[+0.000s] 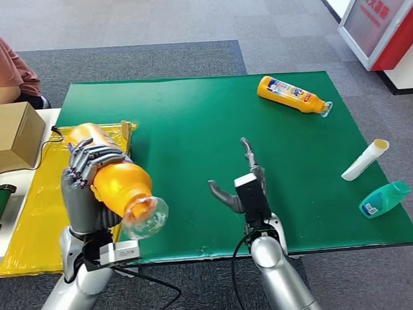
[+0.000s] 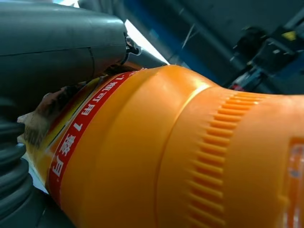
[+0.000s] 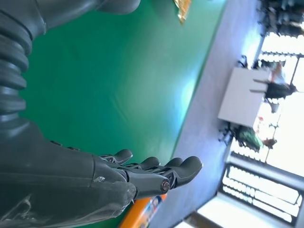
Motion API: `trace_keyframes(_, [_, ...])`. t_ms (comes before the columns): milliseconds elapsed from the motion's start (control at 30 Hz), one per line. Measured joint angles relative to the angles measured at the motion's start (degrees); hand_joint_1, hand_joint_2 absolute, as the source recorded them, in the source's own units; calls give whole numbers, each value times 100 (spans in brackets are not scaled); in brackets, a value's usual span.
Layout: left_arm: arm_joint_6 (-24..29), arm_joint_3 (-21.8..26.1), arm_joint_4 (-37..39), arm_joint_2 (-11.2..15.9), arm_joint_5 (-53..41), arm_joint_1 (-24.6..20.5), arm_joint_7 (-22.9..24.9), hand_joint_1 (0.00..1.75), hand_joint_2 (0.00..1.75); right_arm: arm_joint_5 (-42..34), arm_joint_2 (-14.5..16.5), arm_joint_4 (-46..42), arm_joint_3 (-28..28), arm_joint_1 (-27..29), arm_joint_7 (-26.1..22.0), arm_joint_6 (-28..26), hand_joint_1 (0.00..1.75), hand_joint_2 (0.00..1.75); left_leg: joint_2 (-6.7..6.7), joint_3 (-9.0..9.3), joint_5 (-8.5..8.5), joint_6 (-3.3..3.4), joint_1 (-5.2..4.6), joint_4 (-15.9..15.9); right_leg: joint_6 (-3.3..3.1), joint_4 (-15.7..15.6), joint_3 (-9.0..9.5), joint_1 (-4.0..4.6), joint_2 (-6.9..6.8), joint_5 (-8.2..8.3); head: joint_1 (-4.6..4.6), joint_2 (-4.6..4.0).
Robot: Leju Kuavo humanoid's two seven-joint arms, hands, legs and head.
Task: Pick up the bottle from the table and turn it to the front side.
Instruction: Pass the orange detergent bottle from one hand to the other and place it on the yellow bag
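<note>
1. Head view: left hand [image 1: 88,177] grips the orange bottle [image 1: 117,181] and holds it above the near left part of the surface [image 1: 195,129]; fingers wrap over the bottle's body.
2. Bottle lies roughly on its side in the grip, its clear cap [image 1: 146,216] pointing toward the robot and slightly right.
3. Left wrist view: bottle body is glossy orange plastic, with a ribbed collar [image 2: 208,161] near the cap end and a red label band [image 2: 79,128] carrying white printed characters. The thick grey thumb [image 2: 61,42] presses along the labelled side.
4. Right hand [image 1: 241,184] hovers over the near middle of the green surface, fingers spread apart, holding nothing. Right wrist view shows the same: fingers [image 3: 157,173] extended, green mat beyond them.
5. Second orange bottle [image 1: 292,95] lies on its side at the far right of the surface, well apart from both hands.
6. White tube [image 1: 365,159] and teal bottle [image 1: 384,198] lie at the right edge.
7. Yellow sheet [image 1: 34,213] lies left of the green mat, under the held bottle; cardboard box [image 1: 17,135] sits beyond it.
</note>
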Motion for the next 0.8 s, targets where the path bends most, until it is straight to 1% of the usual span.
trace_keyframes(67, [79,211,-54,-97,-751,138,50,175,175,-57,-11,-213,-116,12,-24,-28,0,175,0,0,0,0,0,0,0,0,0,0,0,0,1,0])
trace_keyframes(133, [93,437,-88,-184,-1665,246,217,175,175,-114,-22,-422,-202,19,-52,-48,0,175,0,0,0,0,0,0,0,0,0,0,0,0,1,0])
trace_keyframes(167, [97,565,-100,-204,-2321,283,412,175,175,-159,-31,-531,-235,22,-72,-63,0,175,0,1,0,0,0,0,0,0,0,0,0,0,1,0])
trace_keyframes(200, [98,676,-104,-185,-3008,309,705,175,175,-207,-43,-638,-258,22,-93,-87,0,175,0,1,1,0,0,0,0,0,0,0,0,1,1,0])
trace_keyframes(267, [101,826,-41,-27,-3942,322,1475,175,175,-287,-78,-847,-292,16,-121,-142,0,175,2,2,1,-3,0,0,-2,0,-2,0,2,2,1,0])
trace_keyframes(333, [101,878,169,241,-4132,291,2133,175,175,-321,-111,-1039,-326,14,-122,-166,0,175,3,4,4,-7,1,-1,-4,0,-4,2,3,3,-1,0])
trace_keyframes(367, [101,889,325,369,-4132,273,2344,175,175,-326,-124,-1120,-341,14,-119,-168,0,175,3,4,6,-10,2,-1,-5,1,-5,3,3,3,-1,0])
trace_keyframes(433, [101,896,618,575,-4132,257,2580,175,175,-325,-143,-1248,-356,14,-111,-165,0,175,3,3,10,-14,5,-2,-6,2,-6,6,4,3,-1,0])
trace_keyframes(533, [101,895,876,754,-4131,253,2648,175,175,-324,-160,-1366,-370,15,-98,-162,0,175,4,2,10,-14,7,-1,-8,2,-6,8,4,4,0,0])
trace_keyframes(700, [54,879,1158,927,-4132,212,2726,175,175,-315,-165,-1453,-392,17,-86,-161,0,175,3,2,7,-11,4,-1,-6,1,-6,4,3,3,0,0])
trace_keyframes(767, [-187,848,1424,977,-4115,114,2806,175,175,-279,-166,-1470,-401,17,-63,-143,0,175,3,2,6,-10,3,-1,-5,1,-5,2,2,3,0,0])
trace_keyframes(800, [-364,837,1618,988,-4072,51,2774,175,175,-256,-166,-1474,-407,16,-47,-125,0,175,3,2,6,-9,3,-1,-5,1,-4,2,2,3,0,0])
